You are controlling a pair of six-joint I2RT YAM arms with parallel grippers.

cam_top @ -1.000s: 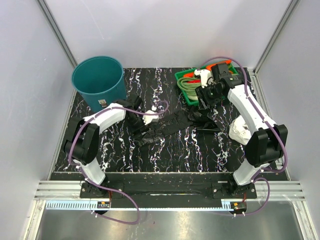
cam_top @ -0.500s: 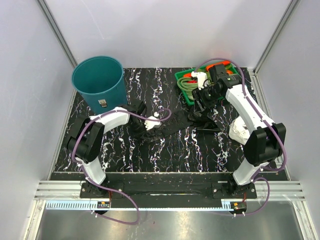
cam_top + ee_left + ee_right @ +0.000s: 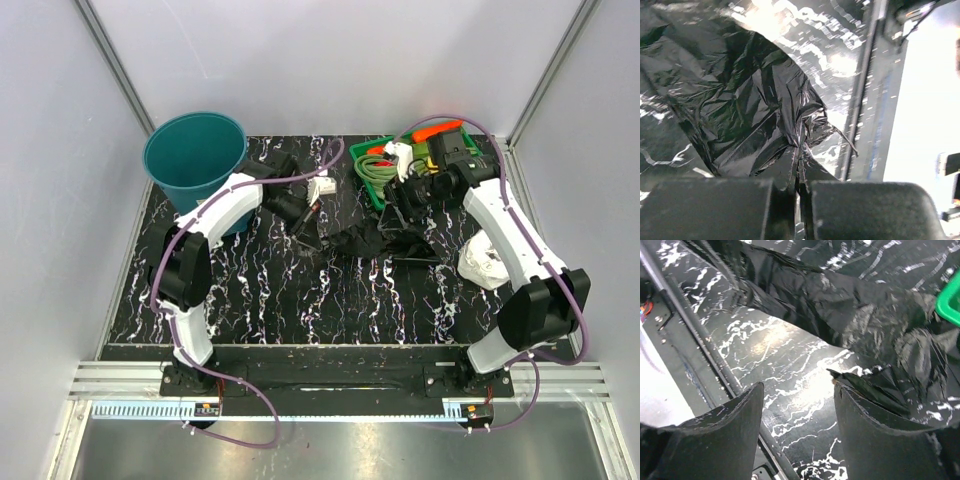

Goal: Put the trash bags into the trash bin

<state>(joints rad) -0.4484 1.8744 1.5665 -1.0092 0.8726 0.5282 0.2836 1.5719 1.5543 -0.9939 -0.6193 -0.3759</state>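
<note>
trash bags (image 3: 755,110) pinched by left fingers (image 3: 715,210) over black marbled table (image 3: 330,300); right fingers (image 3: 720,440) spread.

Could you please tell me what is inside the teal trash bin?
The trash bin shows only bare teal interior; the trash bags are outside it. Its near inner wall is hidden.

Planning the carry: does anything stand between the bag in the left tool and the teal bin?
Nothing visible does. The left tool is shut on the trash bag just right of the trash bin; only tabletop lies between, and the bin's mouth is open.
</note>
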